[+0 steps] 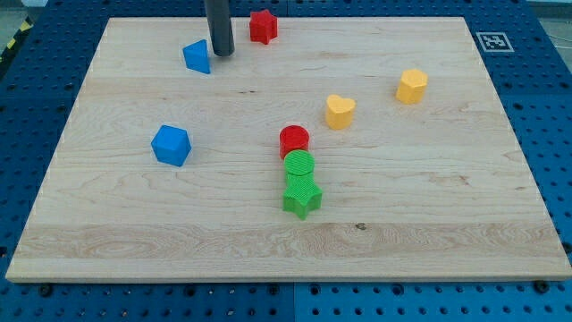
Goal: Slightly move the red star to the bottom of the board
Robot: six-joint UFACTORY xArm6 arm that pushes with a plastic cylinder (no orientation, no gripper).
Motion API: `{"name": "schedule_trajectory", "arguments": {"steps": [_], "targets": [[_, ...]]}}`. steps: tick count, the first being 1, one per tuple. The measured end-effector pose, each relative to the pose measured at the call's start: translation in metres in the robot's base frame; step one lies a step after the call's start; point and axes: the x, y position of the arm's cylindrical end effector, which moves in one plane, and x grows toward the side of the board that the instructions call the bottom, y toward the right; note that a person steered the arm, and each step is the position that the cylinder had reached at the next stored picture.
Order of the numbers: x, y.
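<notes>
My tip (221, 52) rests on the counter (429, 224) between the blue triangular block (197, 56), just beside it, and the red star (263, 26).

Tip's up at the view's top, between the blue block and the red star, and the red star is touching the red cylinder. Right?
Not quite. The red star sits alone at the view's top, far from the red cylinder, which touches the green cylinder instead. My tip is indeed between the blue block and the star, as the camera view shows.

red star (263, 26) | 2 blue blocks (171, 145) | 2 yellow blocks (340, 112) | green star (302, 197)
</notes>
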Motion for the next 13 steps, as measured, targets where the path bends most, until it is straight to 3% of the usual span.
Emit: {"name": "schedule_trajectory", "arguments": {"steps": [2, 4, 13], "targets": [[-0.025, -0.006], [-0.078, -0.038], [-0.077, 0.053]]}}
